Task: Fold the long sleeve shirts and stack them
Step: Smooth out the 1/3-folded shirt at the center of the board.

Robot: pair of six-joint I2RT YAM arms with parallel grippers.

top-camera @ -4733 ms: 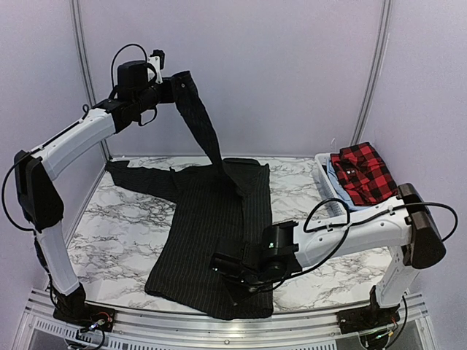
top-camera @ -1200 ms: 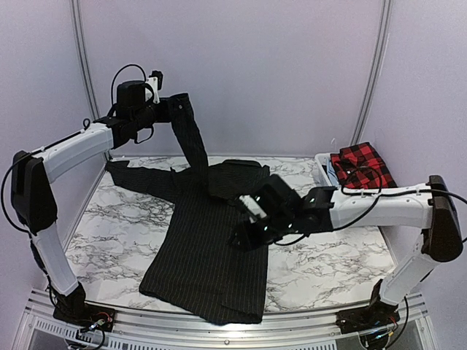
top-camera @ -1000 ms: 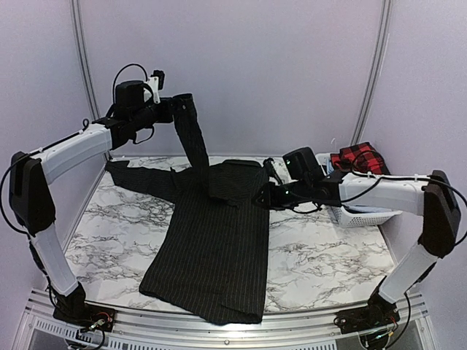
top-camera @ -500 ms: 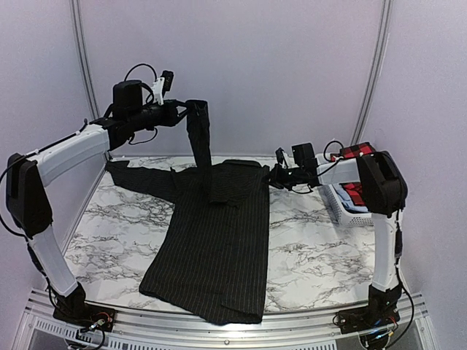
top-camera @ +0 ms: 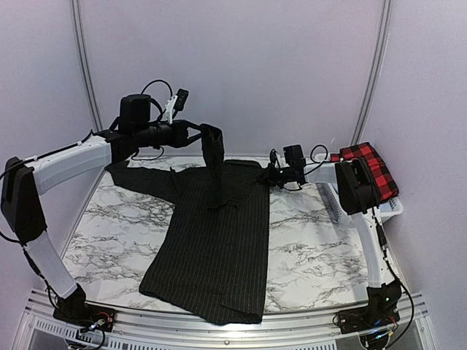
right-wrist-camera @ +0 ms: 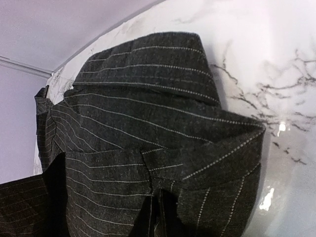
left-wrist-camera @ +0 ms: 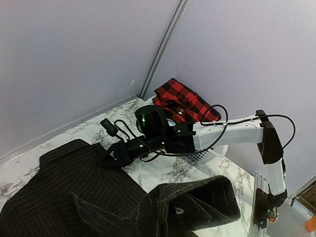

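The black pinstriped long sleeve shirt (top-camera: 211, 240) lies spread on the marble table (top-camera: 321, 248), collar at the far side. My left gripper (top-camera: 206, 135) is shut on the cuff (left-wrist-camera: 197, 202) of its right sleeve (top-camera: 214, 171), which hangs from the jaws above the shirt's chest. My right gripper (top-camera: 267, 179) sits low at the shirt's far right shoulder beside the collar (right-wrist-camera: 148, 54). Its jaws are shut, with cloth gathered into them (right-wrist-camera: 168, 197); the fingertips show on top of the fabric. The red-and-black checked shirt (top-camera: 368, 169) rests folded on the basket.
A white lattice basket (left-wrist-camera: 207, 155) stands at the table's far right corner, just behind my right arm (top-camera: 321, 173). The purple back wall and its metal posts (top-camera: 374, 73) close off the far side.
My right arm swung from the shirt's middle to its far right shoulder and closed there. My left gripper carried the sleeve rightward and lower, over the shirt's chest.
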